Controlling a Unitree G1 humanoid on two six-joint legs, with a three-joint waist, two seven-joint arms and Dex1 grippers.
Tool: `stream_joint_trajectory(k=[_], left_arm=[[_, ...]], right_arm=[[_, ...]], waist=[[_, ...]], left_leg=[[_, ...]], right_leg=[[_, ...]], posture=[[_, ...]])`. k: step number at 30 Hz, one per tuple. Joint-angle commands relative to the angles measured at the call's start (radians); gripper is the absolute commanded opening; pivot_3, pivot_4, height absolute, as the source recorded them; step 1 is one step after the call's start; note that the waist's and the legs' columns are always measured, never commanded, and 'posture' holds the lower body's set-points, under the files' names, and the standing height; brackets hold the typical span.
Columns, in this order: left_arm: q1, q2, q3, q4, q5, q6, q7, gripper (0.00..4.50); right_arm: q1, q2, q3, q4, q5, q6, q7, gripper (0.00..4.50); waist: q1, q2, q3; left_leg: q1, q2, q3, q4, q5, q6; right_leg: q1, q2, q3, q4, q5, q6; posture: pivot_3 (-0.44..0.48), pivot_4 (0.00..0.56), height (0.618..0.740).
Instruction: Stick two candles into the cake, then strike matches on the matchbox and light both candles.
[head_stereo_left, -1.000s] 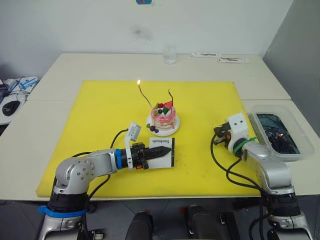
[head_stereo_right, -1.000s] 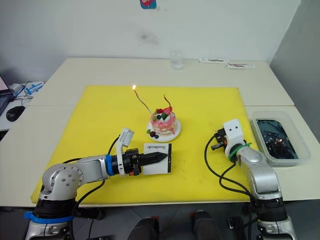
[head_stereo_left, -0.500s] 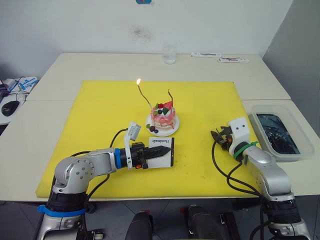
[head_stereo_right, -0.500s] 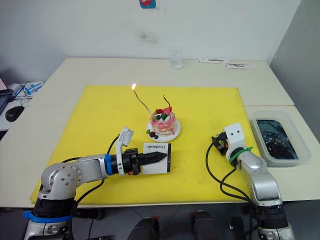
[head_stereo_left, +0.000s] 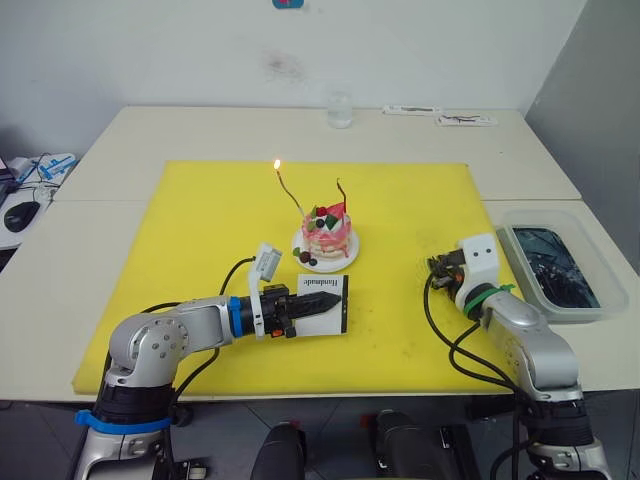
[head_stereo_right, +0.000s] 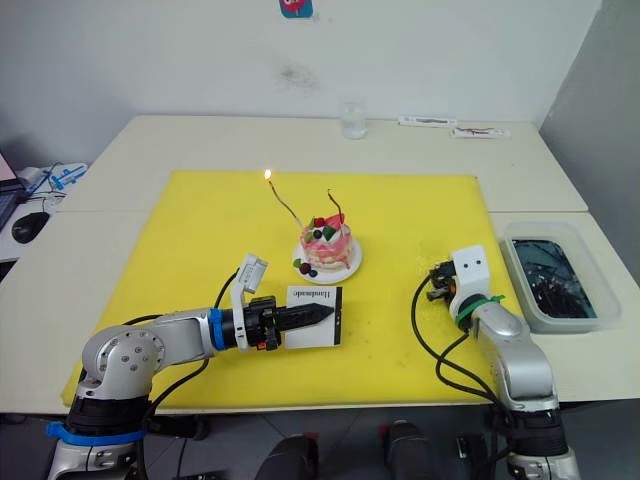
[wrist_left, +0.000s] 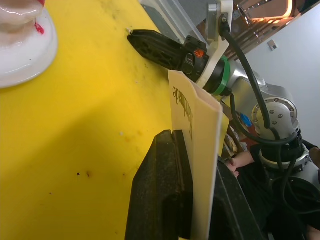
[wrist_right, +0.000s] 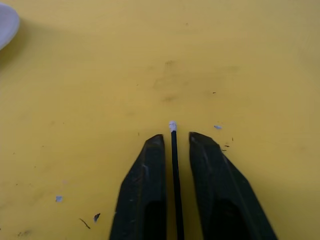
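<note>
Gripping the matchbox (head_stereo_left: 323, 303) on the yellow mat (head_stereo_left: 200, 230), the left gripper (head_stereo_left: 335, 303) lies nearest, the right gripper (wrist_right: 174, 142) is closing on a match (wrist_right: 175, 165), and beyond stands the cake (head_stereo_left: 327, 235) bearing two candles (head_stereo_left: 288, 195), one lit.

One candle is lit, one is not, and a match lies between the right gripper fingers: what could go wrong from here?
The match lies thin between the right gripper fingers, so it may slip or snap on the strike. The matchbox, pinched by the left gripper, may twist. Reaching for the unlit candle could brush the lit candle.
</note>
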Motion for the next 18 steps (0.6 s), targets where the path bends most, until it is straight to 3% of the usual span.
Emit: stream_joint_trajectory(k=[1,9,18], left_arm=[[-0.009,0.0,0.012,-0.023,-0.013,-0.007,-0.001,0.0],[-0.002,0.0,0.013,-0.025,-0.013,-0.008,0.001,0.0],[-0.051,-0.022,-0.024,0.005,0.003,-0.01,-0.004,0.0]], right_arm=[[-0.001,-0.003,-0.005,-0.001,-0.003,0.015,-0.012,0.02],[-0.003,-0.019,0.008,-0.059,0.018,0.006,0.031,0.02],[-0.046,-0.261,0.178,-0.361,0.07,0.005,0.319,0.02]], waist=[[0.0,0.0,0.0],[0.0,0.0,0.0],[0.0,0.001,0.0]], left_leg=[[0.0,0.0,0.0,0.0,0.0,0.0],[0.0,0.0,0.0,0.0,0.0,0.0],[0.0,0.0,0.0,-0.001,0.0,0.0]], right_leg=[[0.0,0.0,0.0,0.0,0.0,0.0],[0.0,0.0,0.0,0.0,0.0,0.0],[-0.001,0.0,0.0,-0.001,0.0,0.0]], posture=[[0.0,0.15,0.74],[0.0,0.15,0.74],[0.0,0.15,0.74]])
